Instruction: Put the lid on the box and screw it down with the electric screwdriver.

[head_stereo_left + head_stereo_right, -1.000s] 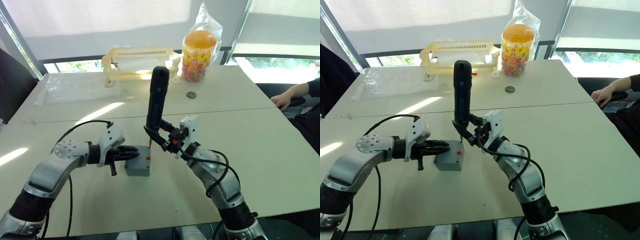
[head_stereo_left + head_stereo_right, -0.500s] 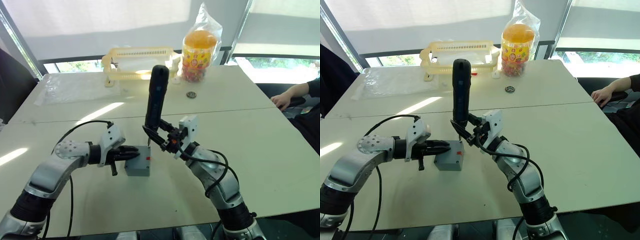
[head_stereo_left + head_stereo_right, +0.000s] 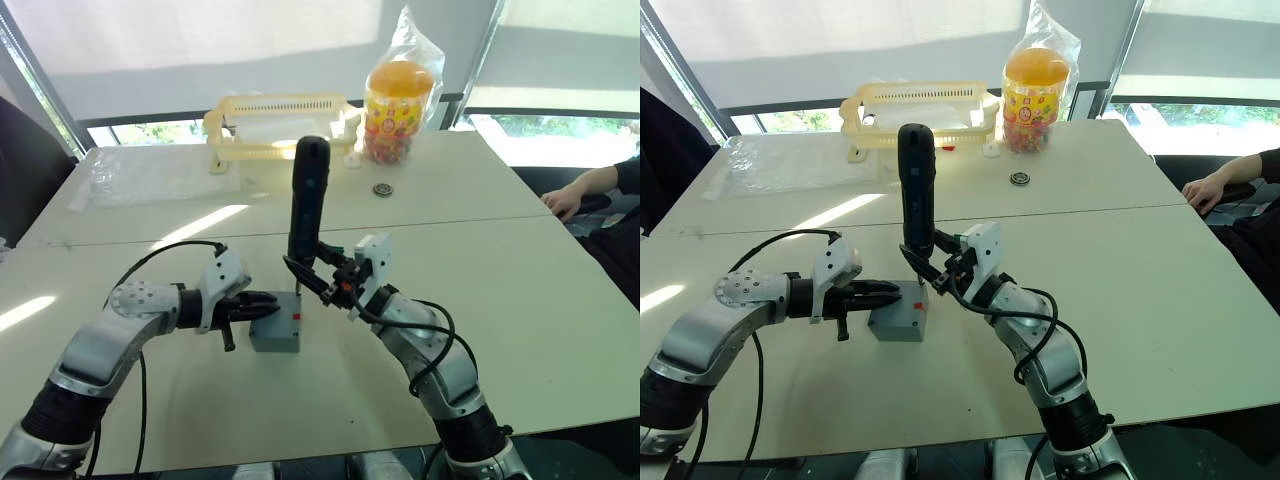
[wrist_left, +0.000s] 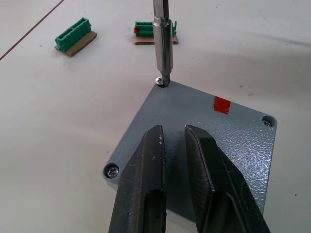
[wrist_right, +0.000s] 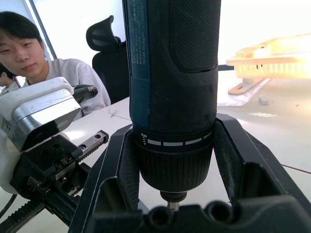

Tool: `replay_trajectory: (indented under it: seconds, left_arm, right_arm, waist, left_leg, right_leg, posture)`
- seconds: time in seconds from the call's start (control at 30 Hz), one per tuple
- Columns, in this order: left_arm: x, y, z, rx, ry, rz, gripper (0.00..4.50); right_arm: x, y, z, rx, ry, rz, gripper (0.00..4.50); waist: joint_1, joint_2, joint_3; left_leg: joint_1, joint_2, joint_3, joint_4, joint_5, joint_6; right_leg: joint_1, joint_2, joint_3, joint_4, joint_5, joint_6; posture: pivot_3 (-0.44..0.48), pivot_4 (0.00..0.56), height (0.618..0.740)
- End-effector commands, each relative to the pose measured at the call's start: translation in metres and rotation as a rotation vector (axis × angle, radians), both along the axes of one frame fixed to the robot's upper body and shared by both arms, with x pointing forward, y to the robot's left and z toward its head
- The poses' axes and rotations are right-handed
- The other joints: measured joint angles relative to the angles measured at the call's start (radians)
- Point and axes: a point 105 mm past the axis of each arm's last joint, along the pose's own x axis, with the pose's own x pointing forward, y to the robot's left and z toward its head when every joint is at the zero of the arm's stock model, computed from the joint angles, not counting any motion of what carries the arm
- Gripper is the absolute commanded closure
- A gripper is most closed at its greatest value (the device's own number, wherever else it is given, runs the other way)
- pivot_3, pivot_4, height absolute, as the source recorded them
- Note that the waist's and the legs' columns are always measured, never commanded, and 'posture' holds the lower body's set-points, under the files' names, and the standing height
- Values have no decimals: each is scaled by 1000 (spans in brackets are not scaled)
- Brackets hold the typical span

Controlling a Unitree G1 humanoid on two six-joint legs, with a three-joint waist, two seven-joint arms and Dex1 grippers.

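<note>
The lid (image 4: 204,131) sits flat on top of the box (image 3: 276,333), and the box stands on the bench (image 3: 520,290), near the front and a bit to the left. The lid has a small red mark and a screw in each corner that shows. The left gripper (image 4: 175,160) lies on top of the lid, coming in from the left. Its jaws are nearly closed, with just a thin gap, and they hold nothing. The right gripper (image 3: 318,277) has its jaws closed tight around the screwdriver (image 3: 307,200). The screwdriver stands almost straight up, and its metal tip is just beside the screw at the far corner of the lid. Far back on the bench are a yellow basket (image 3: 275,122) and a bag of sweets (image 3: 398,92). A person's hand (image 3: 563,201) rests at the far right edge.
</note>
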Motion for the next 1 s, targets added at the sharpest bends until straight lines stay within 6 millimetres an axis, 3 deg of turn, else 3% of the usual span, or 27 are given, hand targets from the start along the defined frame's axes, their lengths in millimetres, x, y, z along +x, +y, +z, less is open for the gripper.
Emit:
replay_trajectory:
  seconds: [0.03, 0.4, 1.0]
  left_arm:
    - [-1, 1, -5, 17, 12, 8, 3833]
    - [-2, 0, -6, 14, 13, 2, 3833]
    - [0, 0, -7, 8, 6, 15, 3833]
  right_arm:
    - [-3, -1, 14, 35, -65, -3, 2747]
    - [-11, 1, 36, 103, -78, 34, 2747]
    - [-3, -1, 25, 71, -68, 7, 2747]
  waist:
    - [0, 0, 0]
    - [0, 0, 0]
    - [0, 0, 0]
  left_leg:
    - [0, 0, 0, 0, 0, 0]
    - [0, 0, 0, 0, 0, 0]
    - [0, 0, 0, 0, 0, 0]
  right_leg:
    - [0, 0, 0, 0, 0, 0]
    - [0, 0, 0, 0, 0, 0]
    - [0, 0, 0, 0, 0, 0]
  posture:
    - [0, 150, 740]
    - [0, 150, 740]
    - [0, 150, 740]
